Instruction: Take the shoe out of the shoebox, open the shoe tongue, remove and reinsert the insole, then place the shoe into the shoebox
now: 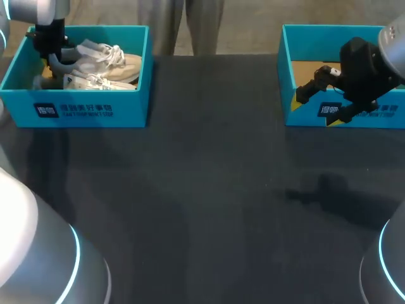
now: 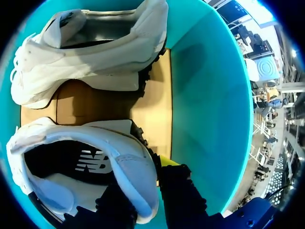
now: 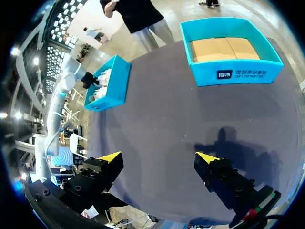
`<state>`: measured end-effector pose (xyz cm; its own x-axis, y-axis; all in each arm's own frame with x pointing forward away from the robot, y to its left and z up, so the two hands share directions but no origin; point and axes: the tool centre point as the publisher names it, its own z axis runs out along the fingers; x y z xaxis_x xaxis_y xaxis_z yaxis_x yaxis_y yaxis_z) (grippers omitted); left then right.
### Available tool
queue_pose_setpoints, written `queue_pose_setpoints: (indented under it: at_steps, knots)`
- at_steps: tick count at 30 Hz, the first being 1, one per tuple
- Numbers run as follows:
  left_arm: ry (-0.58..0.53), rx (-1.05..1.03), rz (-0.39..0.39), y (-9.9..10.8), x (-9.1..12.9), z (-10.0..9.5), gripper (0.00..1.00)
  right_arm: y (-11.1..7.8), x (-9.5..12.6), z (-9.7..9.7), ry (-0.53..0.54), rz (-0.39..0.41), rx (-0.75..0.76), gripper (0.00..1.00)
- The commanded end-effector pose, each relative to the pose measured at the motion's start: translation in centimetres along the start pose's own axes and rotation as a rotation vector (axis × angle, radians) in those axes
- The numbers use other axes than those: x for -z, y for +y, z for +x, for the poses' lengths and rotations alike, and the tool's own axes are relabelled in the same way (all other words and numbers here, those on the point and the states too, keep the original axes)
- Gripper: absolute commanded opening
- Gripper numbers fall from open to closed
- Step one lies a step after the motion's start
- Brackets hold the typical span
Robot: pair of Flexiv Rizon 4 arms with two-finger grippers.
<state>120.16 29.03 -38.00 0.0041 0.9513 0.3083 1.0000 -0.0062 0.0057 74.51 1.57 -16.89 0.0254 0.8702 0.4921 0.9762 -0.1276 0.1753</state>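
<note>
Well, the dark table point(image 1: 209, 190) carries the left shoebox point(image 1: 82, 109) and the right shoebox point(image 1: 284, 63), well apart. In the left one lie two pale shoes. My left gripper point(image 2: 140, 183) pinches the farther shoe point(image 2: 119, 157) by its heel wall, with the inner fingertip hidden inside; the second shoe point(image 2: 86, 62) lies in front. My right gripper point(image 3: 159, 158) hangs wide open above the table.

Shoebox point(image 1: 134, 104) matt cardboard; shoe point(image 2: 126, 162) soft cloth.

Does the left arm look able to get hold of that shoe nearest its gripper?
Probably yes. The shoebox is open-topped, and the left gripper is down inside it with the heel of that shoe gripped between its fingers; nothing blocks it.
</note>
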Motion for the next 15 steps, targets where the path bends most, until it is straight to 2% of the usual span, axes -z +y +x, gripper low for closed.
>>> queue_pose_setpoints:
  at_steps: [1,5,6,8,9,15]
  knots:
    - [0.002,-0.005,0.021,0.7,-0.6,-0.3,0.0,0.0,-0.1,0.1,-0.002,0.0,-0.002,1.0]
    - [0.002,-0.005,0.02,0.4,-0.4,-0.3,0.0,0.0,-0.1,0.1,-0.002,0.0,-0.002,1.0]
    - [0.001,-0.006,0.021,0.3,-0.3,-0.3,0.33,0.0,-0.1,0.1,-0.002,0.0,-0.002,1.0]
    - [-0.001,-0.007,0.022,0.3,-0.3,-0.2,0.65,0.0,-0.1,0.1,-0.002,0.0,-0.002,1.0]
    - [-0.001,-0.007,0.022,0.2,-0.2,-0.1,1.0,0.0,-0.1,0.1,-0.002,0.0,-0.002,1.0]
    - [-0.021,-0.018,-0.004,-0.2,1.3,0.3,1.0,0.0,-0.1,0.1,-0.002,0.0,-0.002,1.0]
